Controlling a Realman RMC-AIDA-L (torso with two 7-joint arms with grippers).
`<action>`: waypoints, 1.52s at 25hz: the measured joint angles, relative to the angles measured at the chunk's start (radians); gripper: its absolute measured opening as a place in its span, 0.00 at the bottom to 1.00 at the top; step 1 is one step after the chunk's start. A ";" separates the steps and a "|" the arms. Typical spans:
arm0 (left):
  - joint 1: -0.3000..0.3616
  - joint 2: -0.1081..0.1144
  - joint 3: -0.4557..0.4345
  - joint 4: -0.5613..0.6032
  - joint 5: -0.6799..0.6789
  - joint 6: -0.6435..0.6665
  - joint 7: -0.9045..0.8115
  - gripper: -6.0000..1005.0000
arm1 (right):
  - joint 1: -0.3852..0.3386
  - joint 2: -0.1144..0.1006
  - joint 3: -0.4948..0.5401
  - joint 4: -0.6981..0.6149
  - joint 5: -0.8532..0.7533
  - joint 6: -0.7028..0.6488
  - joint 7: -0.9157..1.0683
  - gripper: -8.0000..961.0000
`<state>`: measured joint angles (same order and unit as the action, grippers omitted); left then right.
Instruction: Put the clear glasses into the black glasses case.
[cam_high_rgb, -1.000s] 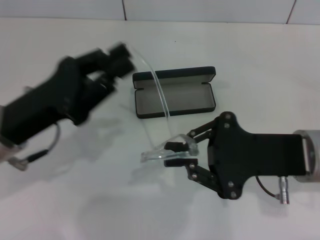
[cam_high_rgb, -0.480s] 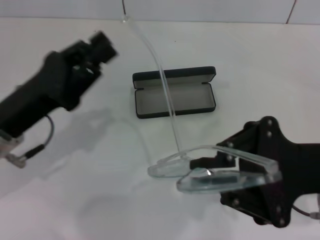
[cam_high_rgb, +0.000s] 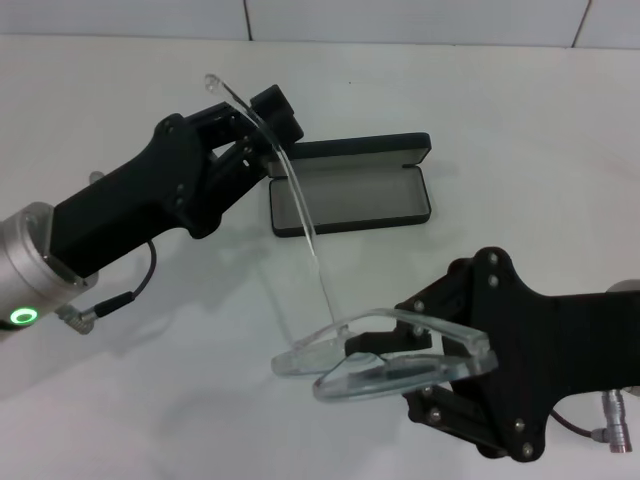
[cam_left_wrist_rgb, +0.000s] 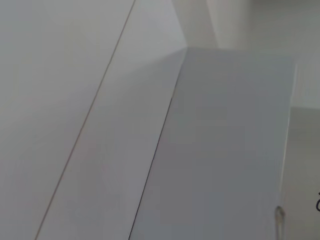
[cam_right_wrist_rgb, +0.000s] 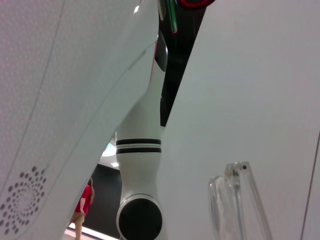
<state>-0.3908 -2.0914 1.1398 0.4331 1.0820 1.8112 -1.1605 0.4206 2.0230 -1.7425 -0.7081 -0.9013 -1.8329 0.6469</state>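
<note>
A plain white tabletop (cam_high_rgb: 520, 130) fills the head view, and a tiled white wall (cam_high_rgb: 400, 20) with thin dark seams runs along its far edge. In the right wrist view, a person in a red top (cam_right_wrist_rgb: 85, 202) stands far off against a dark background.

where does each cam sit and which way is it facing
Head view: on the head, looking down at the table; shows the left end effector, the right end effector, the clear glasses, the black glasses case.
Left wrist view: faces bare wall panels; no body shows.
Right wrist view: tilted upward, showing a white robot body part.
Shared: the glasses appear in the head and right wrist views.
</note>
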 joint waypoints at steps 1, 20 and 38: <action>-0.001 0.000 0.000 -0.001 0.000 -0.003 -0.001 0.26 | 0.001 0.000 -0.002 0.001 0.000 0.001 0.000 0.11; -0.023 -0.003 0.104 0.014 -0.011 0.024 0.000 0.26 | 0.011 -0.003 0.002 0.010 0.001 0.116 0.039 0.11; -0.026 -0.001 0.144 0.015 -0.003 0.064 0.005 0.26 | 0.017 -0.002 0.005 0.012 0.003 0.188 0.040 0.11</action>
<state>-0.4171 -2.0923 1.2833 0.4479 1.0789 1.8747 -1.1550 0.4376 2.0208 -1.7375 -0.6964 -0.8982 -1.6451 0.6873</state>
